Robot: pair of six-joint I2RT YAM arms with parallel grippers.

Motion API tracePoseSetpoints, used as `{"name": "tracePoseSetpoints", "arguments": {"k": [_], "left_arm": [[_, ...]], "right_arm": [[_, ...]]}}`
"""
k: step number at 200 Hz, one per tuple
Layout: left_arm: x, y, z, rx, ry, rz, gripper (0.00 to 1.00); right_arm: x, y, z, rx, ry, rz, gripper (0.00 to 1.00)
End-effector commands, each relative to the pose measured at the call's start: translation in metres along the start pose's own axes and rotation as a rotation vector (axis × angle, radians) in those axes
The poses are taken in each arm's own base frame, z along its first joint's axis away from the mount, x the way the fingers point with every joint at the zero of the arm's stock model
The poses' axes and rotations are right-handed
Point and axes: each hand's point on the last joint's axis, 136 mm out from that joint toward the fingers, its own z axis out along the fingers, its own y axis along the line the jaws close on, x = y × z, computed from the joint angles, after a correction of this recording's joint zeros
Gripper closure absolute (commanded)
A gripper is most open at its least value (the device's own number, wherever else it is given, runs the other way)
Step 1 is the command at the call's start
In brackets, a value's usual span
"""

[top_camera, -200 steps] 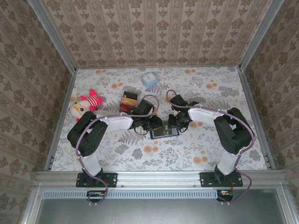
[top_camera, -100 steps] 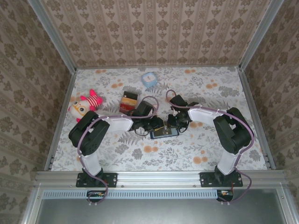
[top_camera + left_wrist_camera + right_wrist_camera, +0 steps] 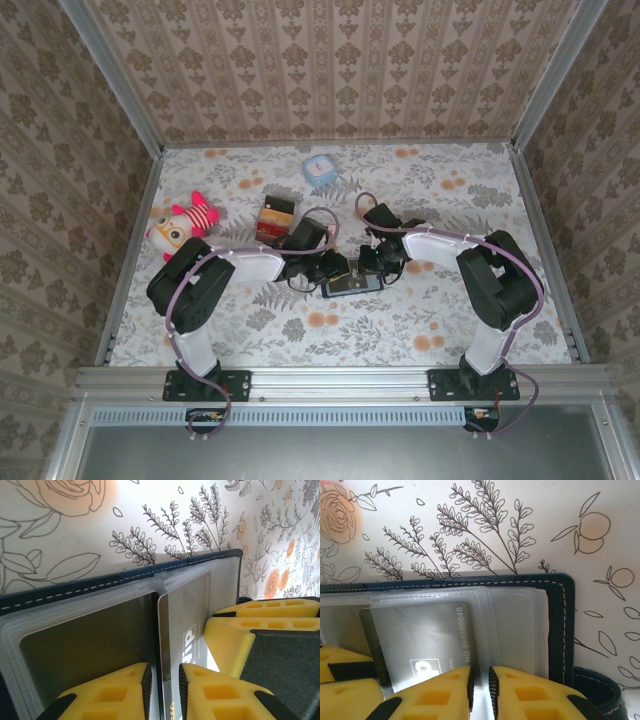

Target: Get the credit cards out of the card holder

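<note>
card holder [image 3: 352, 284] x1 | credit card [image 3: 420, 630] visible x1 | plush doll [image 3: 180, 226] x1 | red-and-tan box [image 3: 275, 217] x1 | pale blue object [image 3: 320, 170] x1 | arms x2: left arm [image 3: 245, 262], right arm [image 3: 450, 244] | grippers x2: left gripper [image 3: 164, 670], right gripper [image 3: 480, 672]

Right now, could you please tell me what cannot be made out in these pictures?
- Left wrist: the credit card runs off the bottom edge between the fingers of the left gripper, so the grip is unclear.
- Right wrist: the right gripper hides the card's lower print, and its own pinch is cut off too.
- Top external: both grippers overlap the card holder, and the cards are too small to count.
</note>
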Motion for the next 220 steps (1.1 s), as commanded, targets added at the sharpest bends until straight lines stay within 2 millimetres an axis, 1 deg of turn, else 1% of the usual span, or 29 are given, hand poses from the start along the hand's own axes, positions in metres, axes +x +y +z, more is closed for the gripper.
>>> {"name": "tracePoseSetpoints", "arguments": {"k": [1, 33, 74, 110, 132, 169, 194, 220], "left_arm": [[0.004, 0.004, 0.003, 0.000, 0.018, -0.001, 0.77], [0.003, -0.001, 0.006, 0.027, 0.021, -0.003, 0.83], [0.003, -0.001, 0.003, 0.030, 0.020, -0.005, 0.86], [0.002, -0.004, 0.001, 0.042, 0.018, 0.005, 0.95], [0.001, -0.002, -0.004, 0.036, 0.011, 0.006, 1.00], [0.004, 0.004, -0.017, 0.023, 0.002, 0.027, 1.00], [0.006, 0.010, -0.027, -0.005, -0.008, 0.034, 1.00], [0.005, 0.009, -0.037, -0.001, -0.025, 0.043, 1.00]], "right_arm": [[0.032, -0.029, 0.022, 0.092, 0.117, 0.021, 0.80], [0.033, -0.029, 0.021, 0.090, 0.117, 0.021, 0.80], [0.031, -0.027, 0.020, 0.084, 0.111, 0.018, 0.80], [0.030, -0.027, 0.019, 0.084, 0.109, 0.018, 0.80], [0.030, -0.030, 0.018, 0.095, 0.107, 0.022, 0.81], [0.025, -0.032, 0.011, 0.084, 0.077, 0.034, 0.81], [0.016, -0.023, 0.004, 0.047, 0.041, 0.030, 0.81], [0.009, -0.014, -0.002, 0.012, 0.020, 0.025, 0.81]]}}
